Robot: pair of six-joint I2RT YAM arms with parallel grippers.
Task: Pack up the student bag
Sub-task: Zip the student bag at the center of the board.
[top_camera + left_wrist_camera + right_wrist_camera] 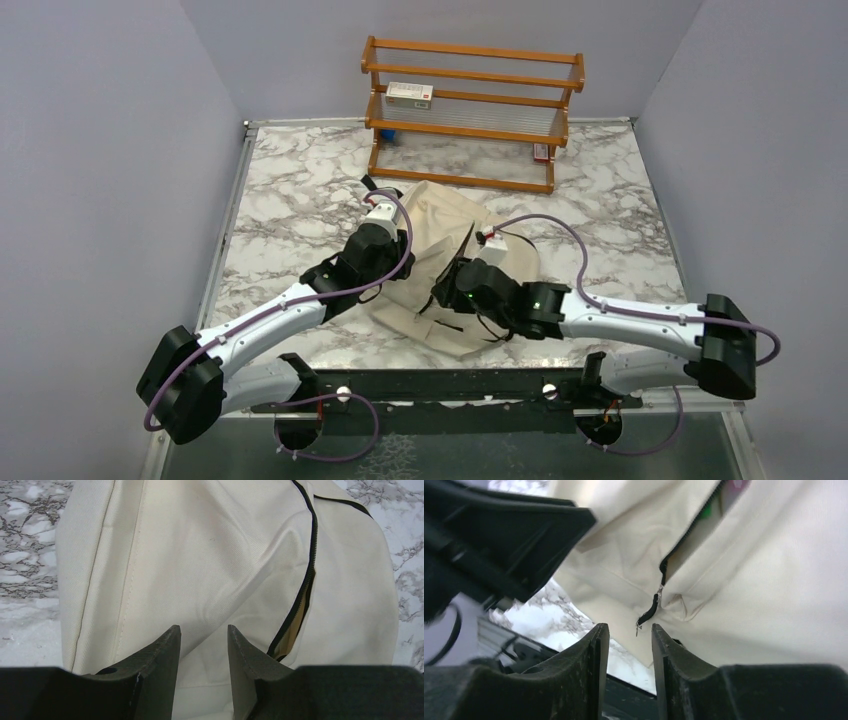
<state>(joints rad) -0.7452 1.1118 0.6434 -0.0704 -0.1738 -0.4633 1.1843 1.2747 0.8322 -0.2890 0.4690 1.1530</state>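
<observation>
Student bag (435, 215) lies slumped at ctr of the marble tabletop (290, 200): cream canvas w/ a black zip. A wooden rack (470, 131) stands at 12 o'clock from it by the back wall, apart from the bag. A white box (409, 95) w/ red print sits on an upper shelf at the rack's left end, approx. 11 o'clock from the bag.

Left arm reaches in from 8 o'clock and meets the bag on its 9–10 o'clock side. The left tool (202, 630) is part open. Cream cloth fills the gap btwn its fingers & creases run toward that gap; can't tell whether the cloth is pinched or just lies there. In the left wrist view the zipper (312, 545) runs down the bag at 2 o'clock of the tool. It gapes a little at its lower end, w/ a tan inside edge showing.

Right arm comes in from 4 o'clock, wrist over the bag's 4 o'clock edge. The right tool (629, 627) is part open & holds nothing: tabletop & bag cloth show through the gap. The zipper pull (649, 611) hangs just ahead of the gap at 12 o'clock, touching neither finger as far as can be seen. From it the open zip slit runs up toward 1 o'clock. Bits of green & pink show inside, too blurred to name. A blurred black shape (499, 535) fills that view's 10 o'clock; can't tell what it is.
</observation>
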